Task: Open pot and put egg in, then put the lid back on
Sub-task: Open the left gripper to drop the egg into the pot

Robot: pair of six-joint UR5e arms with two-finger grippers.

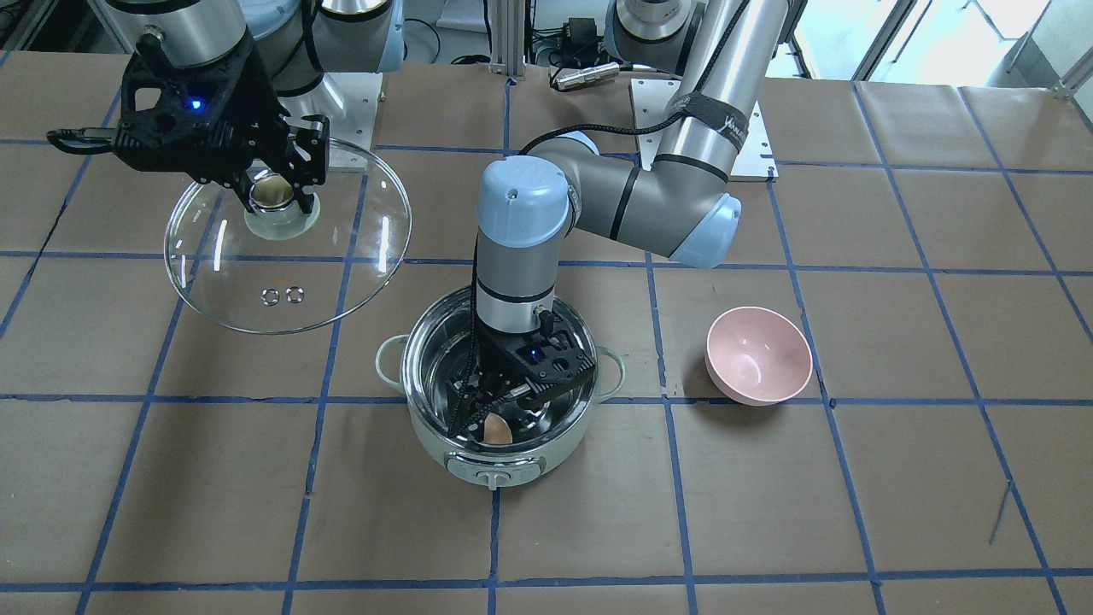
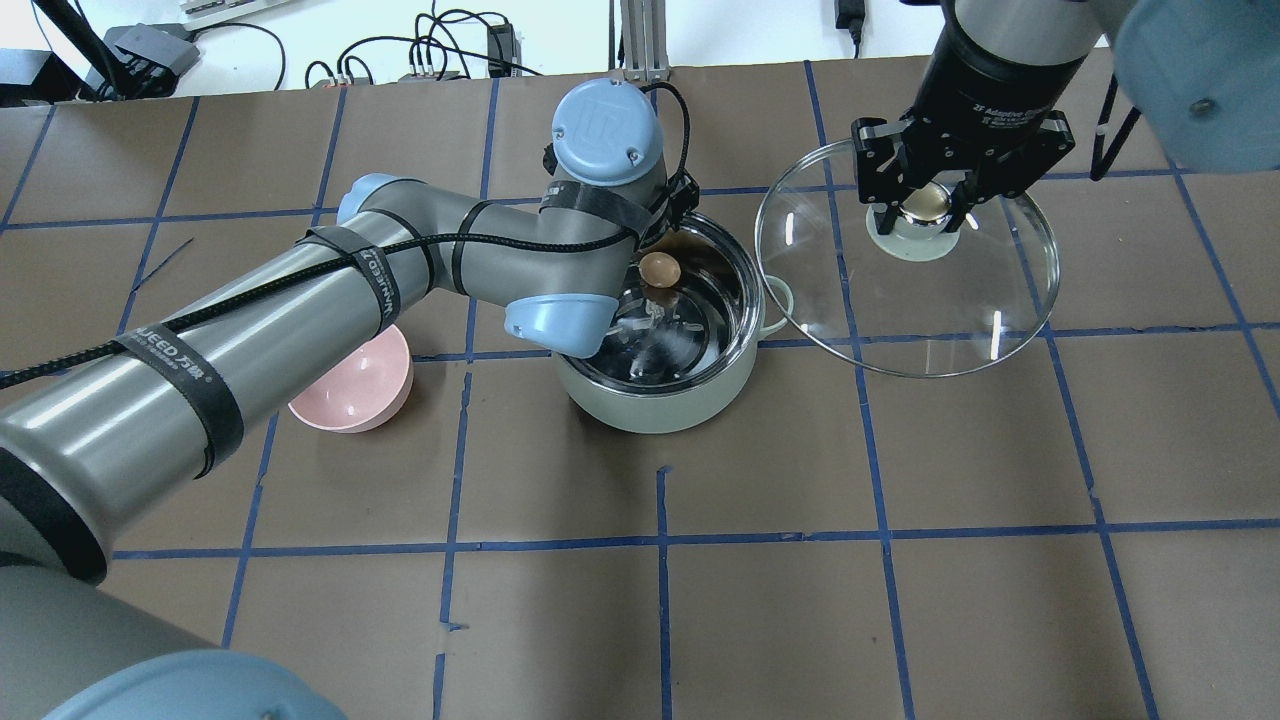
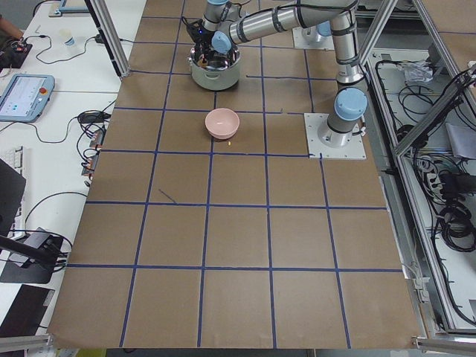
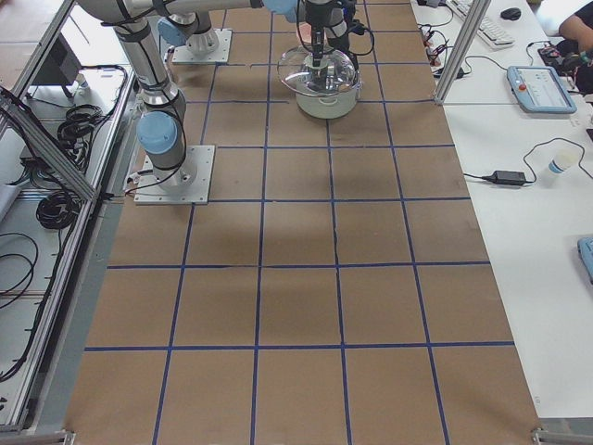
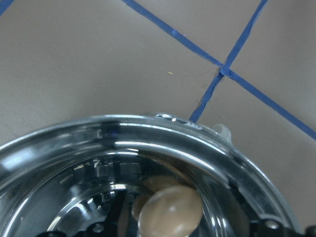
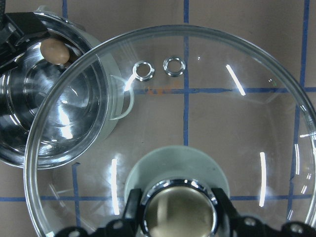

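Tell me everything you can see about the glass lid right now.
The lid is a large round dome of clear glass with a thin shiny rim. It has a pale green base at the centre, topped by a gold-beige ball knob, and two small metal-ringed vent holes near one edge. The right gripper is shut on the knob and holds the lid off the open pot, beside it. The lid's rim overlaps the pot's side handle from above. Nothing else touches the lid.

Mouth of pot [image 1: 512, 465] uncovered but filled by left gripper [image 1: 497, 420] and its wrist, lid [image 1: 282, 290] held aloft beside the pot by right gripper [image 1: 275, 193], glass rim over 1 pot handle, pink bowl [image 1: 758, 354] near the opposite side, bare table [image 1: 768, 530] on the operators' side.
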